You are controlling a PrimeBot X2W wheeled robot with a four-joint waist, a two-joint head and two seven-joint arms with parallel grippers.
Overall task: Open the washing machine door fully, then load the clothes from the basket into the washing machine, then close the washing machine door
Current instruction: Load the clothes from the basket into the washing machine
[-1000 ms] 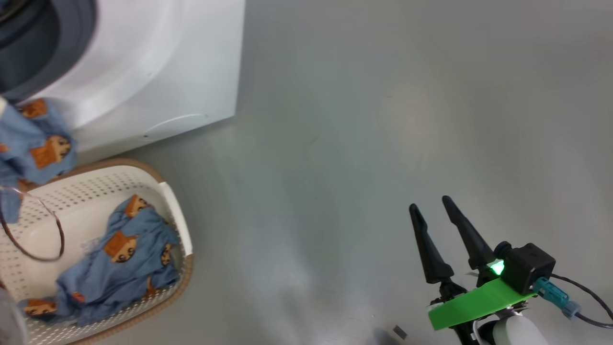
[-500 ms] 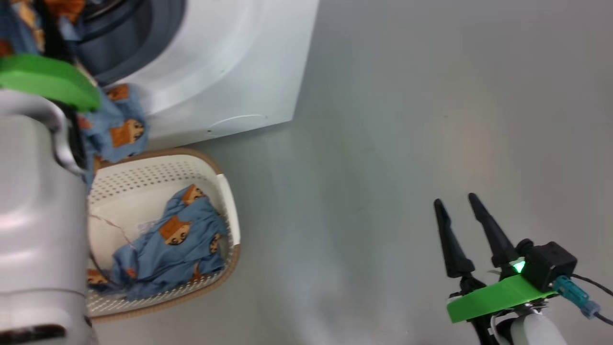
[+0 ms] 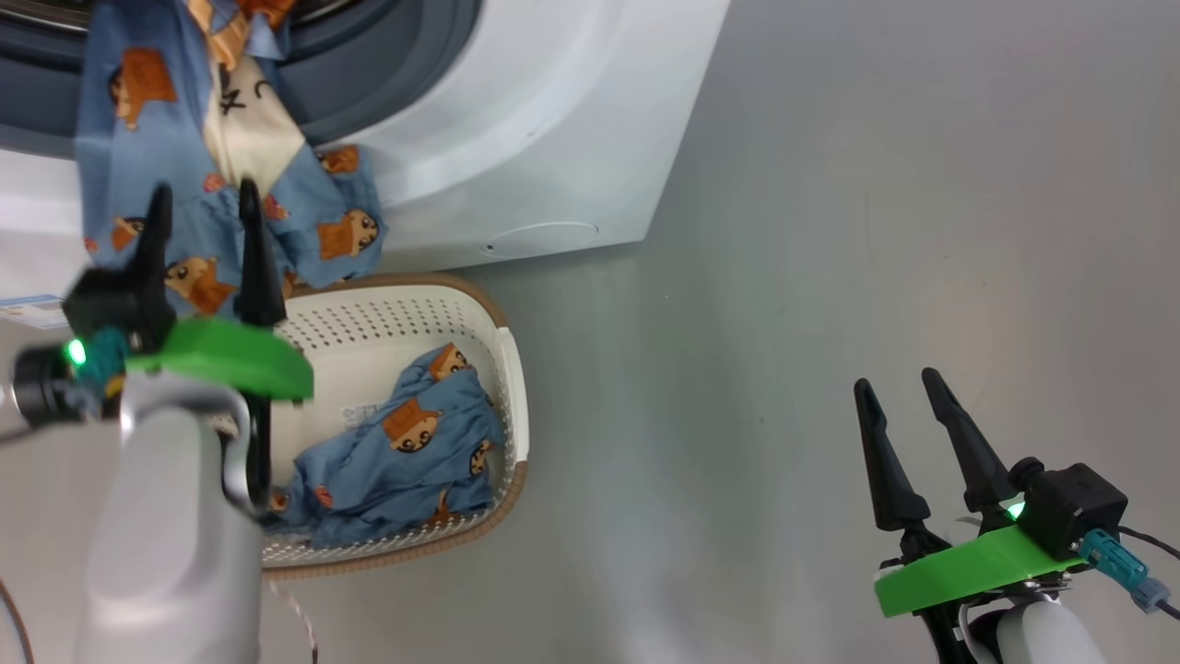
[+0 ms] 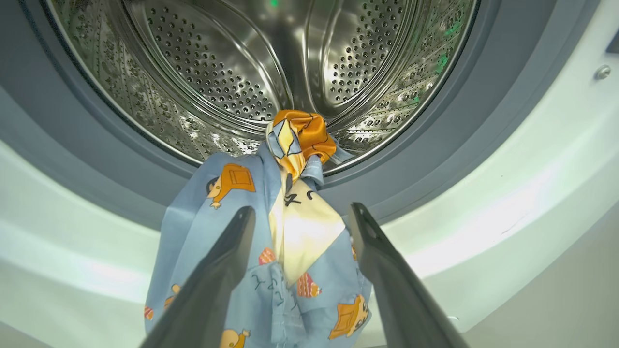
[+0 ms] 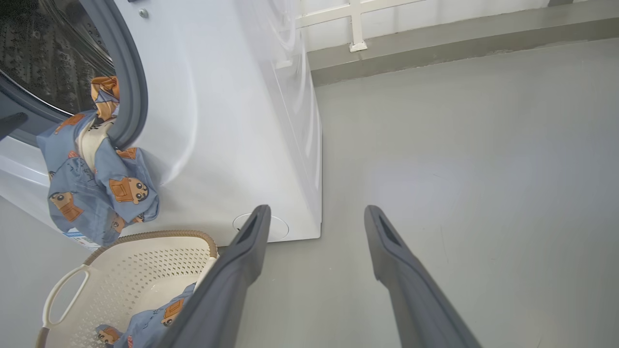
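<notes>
Jaws of left gripper (image 3: 204, 189) and right gripper (image 3: 899, 383) spread, empty. Of the clothes (image 4: 213, 232), one piece droops over the washing machine (image 3: 553, 120) gasket (image 4: 435, 145), one lies in the basket (image 3: 406, 300). You pinch the dangling end, then push it deep.

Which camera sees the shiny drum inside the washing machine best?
The left wrist view: the drum faces it, holes and all. The right wrist view catches a dark slice side-on; the head view mostly gets the grey gasket.

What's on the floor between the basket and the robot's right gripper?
Nothing: in the head view, the grey floor between the basket and the open right gripper is bare.
</notes>
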